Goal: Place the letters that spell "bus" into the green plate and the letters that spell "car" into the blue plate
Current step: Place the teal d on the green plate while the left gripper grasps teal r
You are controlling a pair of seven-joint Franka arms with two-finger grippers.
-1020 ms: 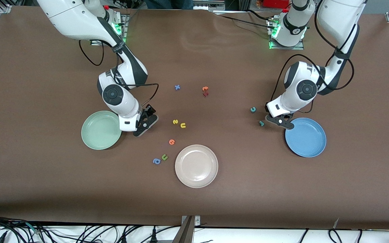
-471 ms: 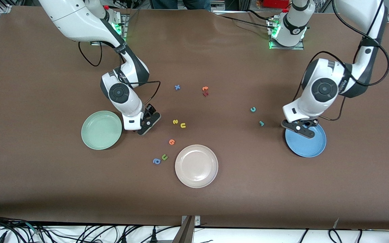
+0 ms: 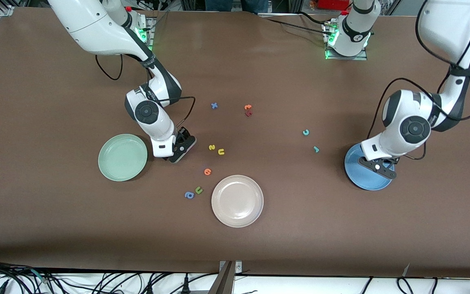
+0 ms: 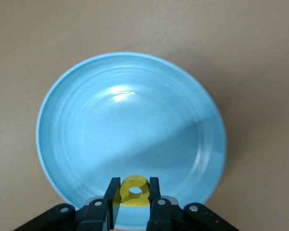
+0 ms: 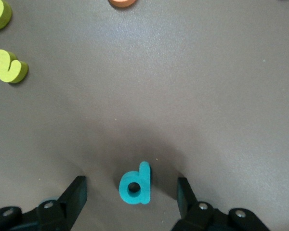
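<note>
My right gripper (image 5: 130, 202) straddles the small teal foam b (image 5: 135, 185) beside the pale green round plate (image 3: 122, 157), fingers spread; closing off-centre could flick it. My left gripper (image 4: 133, 204) pinches the yellow foam a (image 4: 134, 191) over the round blue plate (image 4: 86, 120); the front view hides both letters.

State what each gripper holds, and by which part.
Left gripper, over the blue plate: the yellow a, pinched at its lower sides. Right gripper: nothing, open around the teal b.
</note>
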